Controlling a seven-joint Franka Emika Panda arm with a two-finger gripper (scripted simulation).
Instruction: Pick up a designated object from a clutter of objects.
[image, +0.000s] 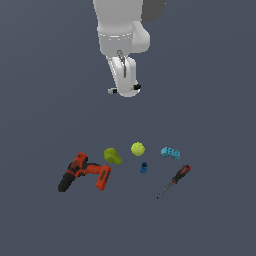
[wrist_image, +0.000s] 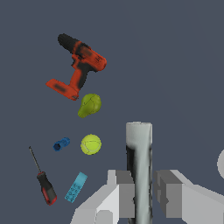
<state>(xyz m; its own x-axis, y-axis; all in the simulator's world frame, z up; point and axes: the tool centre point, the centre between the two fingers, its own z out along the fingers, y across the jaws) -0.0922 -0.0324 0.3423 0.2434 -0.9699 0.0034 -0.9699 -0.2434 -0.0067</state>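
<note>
arm raised high, claw (wrist_image: 139, 192) pointing down, fingers (wrist_image: 122, 192) clamped on white stick (wrist_image: 139, 166)

In the wrist view the white stick (wrist_image: 139, 170) ran off the picture's edge, its lower end unseen. In the exterior view the arm's upper part was cropped above the gripper (image: 124, 90).

You will find nothing to read here: no words, brands, numbers or signs on the drill (wrist_image: 78, 70), the screwdriver (wrist_image: 45, 187), the brick (wrist_image: 76, 187), the ball (wrist_image: 91, 144) or the stick (wrist_image: 139, 170).
</note>
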